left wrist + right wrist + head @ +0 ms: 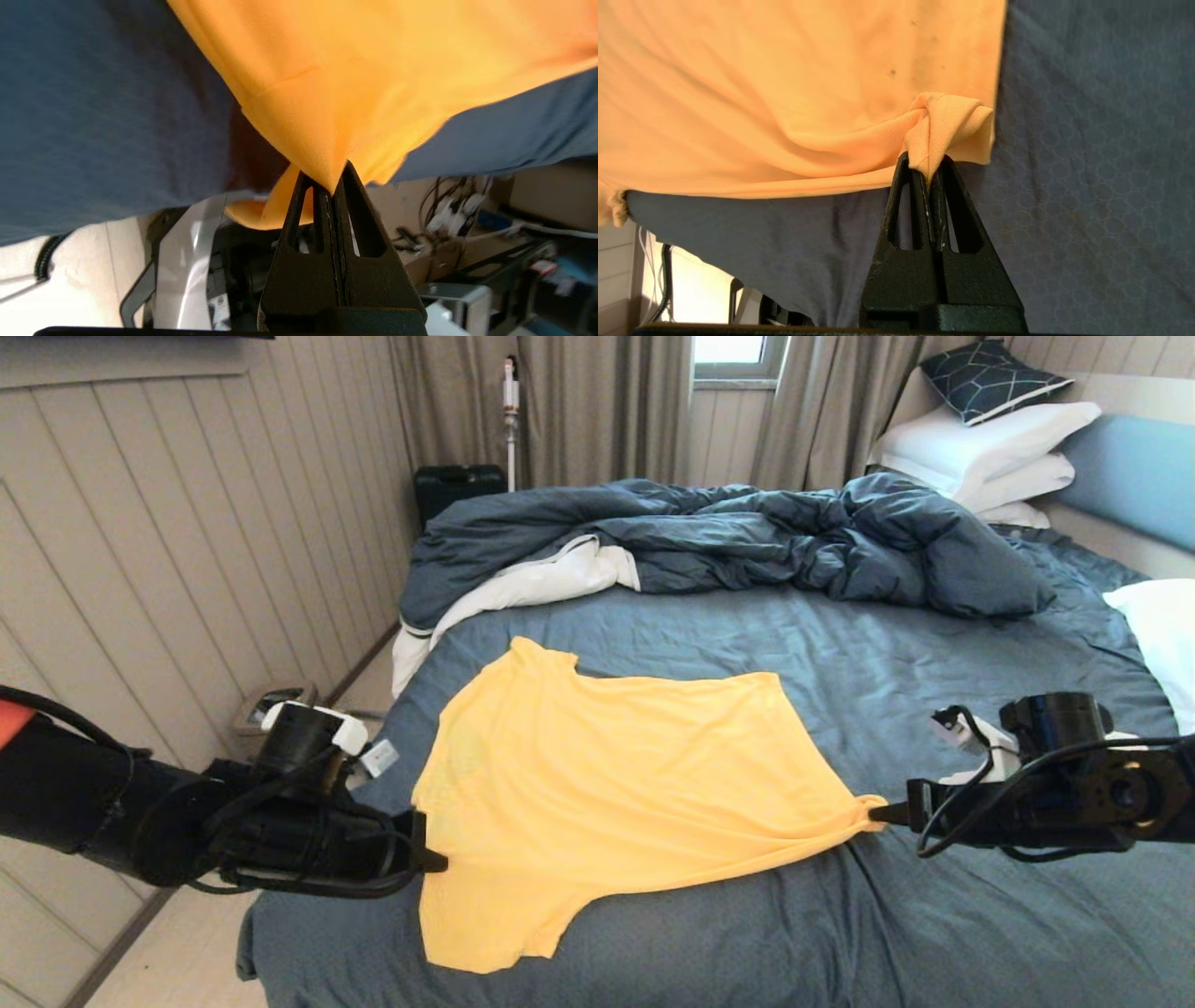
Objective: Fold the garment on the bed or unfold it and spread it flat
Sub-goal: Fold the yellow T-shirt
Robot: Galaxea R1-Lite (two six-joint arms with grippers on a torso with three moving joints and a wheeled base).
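Yellow and thin, the garment (597, 784) lies spread on the near half of the bed (840, 915), its long axis running across the robot's front from left to right. One short sleeve (537, 663) points away toward the duvet (747, 541); a second flap (485, 933) hangs toward the near edge of the mattress. The fabric is pulled into a point at each end.

Two claws are at work, one per side. The left claw (434, 863) is clamped together on the garment's left edge, the cloth pinched between its black fingers (359, 210). The right claw (878, 814) is likewise closed on a bunched corner (945, 123) at the right end, which lifts slightly off the sheet.

Beyond the garment, one rumpled dark blue duvet heaps across the far half of the bed, well apart from it. Stacked white pillows (990, 453) and one patterned dark cushion (990, 378) rest by the light blue headboard (1139, 476); another white pillow (1162, 635) lies at the right edge.
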